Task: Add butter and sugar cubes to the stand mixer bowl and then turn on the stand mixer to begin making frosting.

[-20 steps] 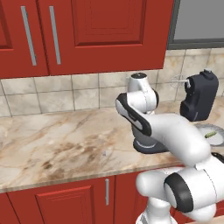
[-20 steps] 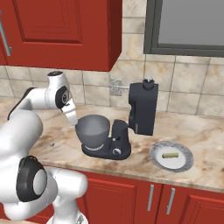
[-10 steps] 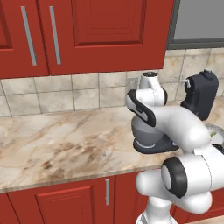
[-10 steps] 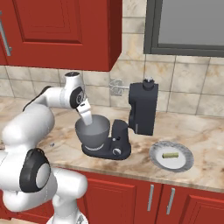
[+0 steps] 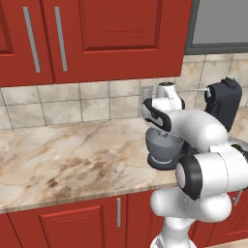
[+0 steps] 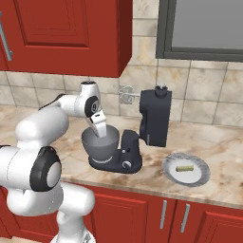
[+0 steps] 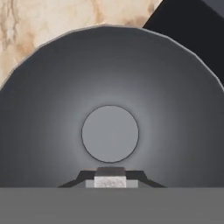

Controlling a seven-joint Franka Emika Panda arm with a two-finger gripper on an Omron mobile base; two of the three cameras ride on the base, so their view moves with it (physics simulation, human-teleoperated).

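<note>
Arm has swung over the stand mixer bowl [image 6: 100, 144], jaws apparently gripping a sugar cube [image 7: 110, 181]

In the left base view the arm covers only the right part of the stand mixer, and the plate [image 5: 240, 143] at the right edge is cut off — what lies on it cannot be told. In the right base view the tool [image 6: 101, 134] dips inside the bowl rim, its tips hidden. In the hand view a pale block [image 7: 110, 181] sits pinched between the fingertips [image 7: 89, 177] — cut by the bottom band, too little to identify. The bowl's rim runs off both sides.
</note>
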